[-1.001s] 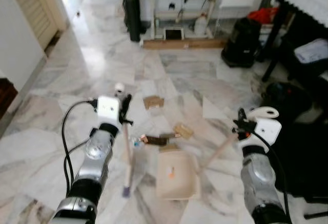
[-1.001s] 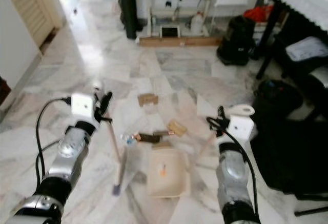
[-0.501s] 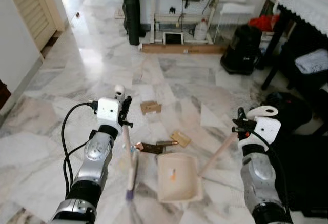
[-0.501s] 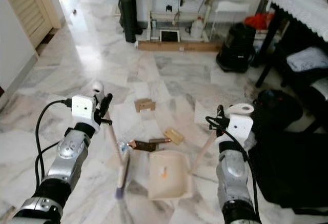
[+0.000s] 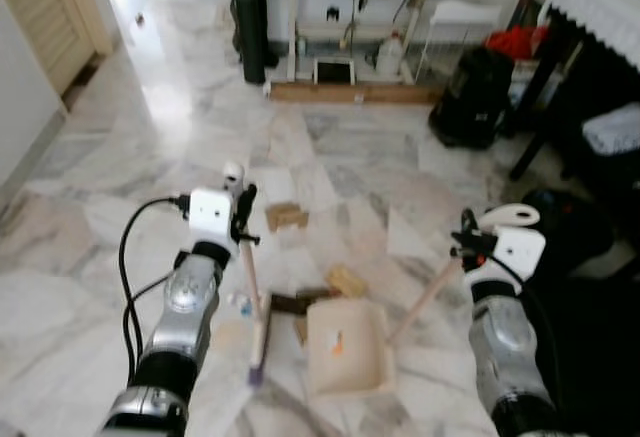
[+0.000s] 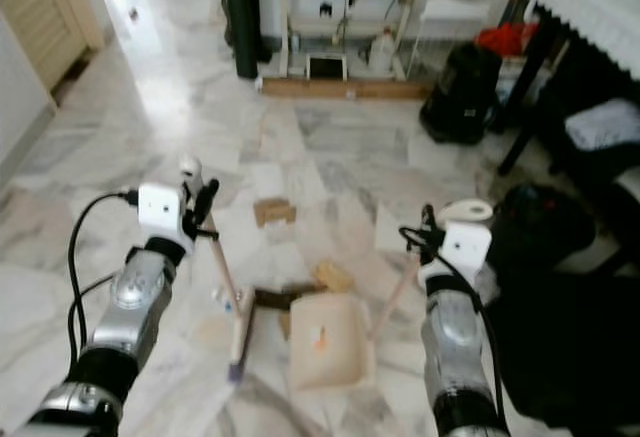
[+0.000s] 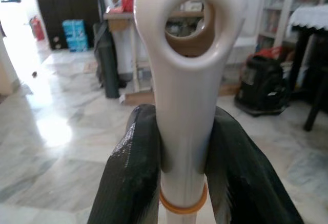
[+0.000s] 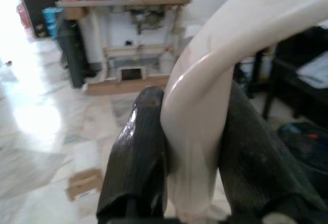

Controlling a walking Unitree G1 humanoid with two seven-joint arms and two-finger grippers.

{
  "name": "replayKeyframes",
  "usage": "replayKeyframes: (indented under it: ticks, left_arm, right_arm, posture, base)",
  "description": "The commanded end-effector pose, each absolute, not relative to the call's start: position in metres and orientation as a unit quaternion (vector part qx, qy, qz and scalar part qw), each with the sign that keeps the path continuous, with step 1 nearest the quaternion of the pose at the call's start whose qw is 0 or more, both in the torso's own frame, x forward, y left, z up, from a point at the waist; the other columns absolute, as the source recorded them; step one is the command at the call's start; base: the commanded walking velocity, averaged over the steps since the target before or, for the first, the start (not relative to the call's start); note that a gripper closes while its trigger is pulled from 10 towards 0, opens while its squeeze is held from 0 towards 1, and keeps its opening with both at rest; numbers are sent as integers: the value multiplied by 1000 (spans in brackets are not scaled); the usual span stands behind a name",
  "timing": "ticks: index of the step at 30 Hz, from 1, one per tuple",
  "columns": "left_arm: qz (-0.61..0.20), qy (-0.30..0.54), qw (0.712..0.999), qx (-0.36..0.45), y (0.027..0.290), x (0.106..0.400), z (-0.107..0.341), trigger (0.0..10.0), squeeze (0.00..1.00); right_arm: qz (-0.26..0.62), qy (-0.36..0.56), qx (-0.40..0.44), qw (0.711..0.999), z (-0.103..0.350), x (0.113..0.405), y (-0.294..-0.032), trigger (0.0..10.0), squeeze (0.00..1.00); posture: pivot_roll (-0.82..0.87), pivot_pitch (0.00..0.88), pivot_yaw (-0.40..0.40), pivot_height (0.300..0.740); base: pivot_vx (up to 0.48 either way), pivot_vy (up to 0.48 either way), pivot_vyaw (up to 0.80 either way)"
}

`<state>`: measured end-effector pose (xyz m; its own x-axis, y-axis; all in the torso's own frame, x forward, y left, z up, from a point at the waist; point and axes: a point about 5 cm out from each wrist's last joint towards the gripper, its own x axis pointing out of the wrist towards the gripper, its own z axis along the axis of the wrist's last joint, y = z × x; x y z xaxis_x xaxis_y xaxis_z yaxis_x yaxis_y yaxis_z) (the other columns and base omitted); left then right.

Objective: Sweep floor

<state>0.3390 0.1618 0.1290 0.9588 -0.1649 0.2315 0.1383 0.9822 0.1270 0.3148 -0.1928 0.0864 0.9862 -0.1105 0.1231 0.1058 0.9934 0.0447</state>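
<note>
My left gripper (image 5: 243,219) is shut on the pale broom handle (image 7: 184,55) just below its ringed top. The broom slants down to its head (image 5: 258,342) on the marble floor, left of the cream dustpan (image 5: 345,349). My right gripper (image 5: 468,249) is shut on the dustpan's long handle (image 8: 205,90), with the pan lying flat on the floor. A dark scrap (image 5: 292,303) and a small tan piece (image 5: 346,280) lie at the pan's far lip. A cardboard piece (image 5: 285,216) lies farther off, and a tiny bit (image 5: 243,304) sits left of the broom.
A black bag (image 5: 475,97) and a wooden plank (image 5: 350,92) stand ahead by a workbench. A dark table with a white cloth (image 5: 600,7) and dark bags (image 5: 570,217) crowd the right side. A tall black cylinder (image 5: 245,17) stands at the back.
The broom head has swung in toward the dustpan, and the dark scrap now lies closer to the pan's lip. The camera has shifted slightly. Both grippers keep their hold.
</note>
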Motion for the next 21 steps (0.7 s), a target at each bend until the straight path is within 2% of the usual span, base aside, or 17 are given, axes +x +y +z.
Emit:
replayKeyframes:
  ticks: [1,21]
  left_arm:
    - [-81,-141,985,62,158,342,139,10000,0]
    - [-82,-144,984,61,158,342,141,10000,0]
  right_arm:
    - [-61,-85,29,994,94,316,-196,10000,0]
    - [-58,-92,29,994,97,315,-197,10000,0]
  posture:
    - [127,72,-38,740]
    - [125,80,-38,740]
  base:
    - [334,0,0]
    - [333,0,0]
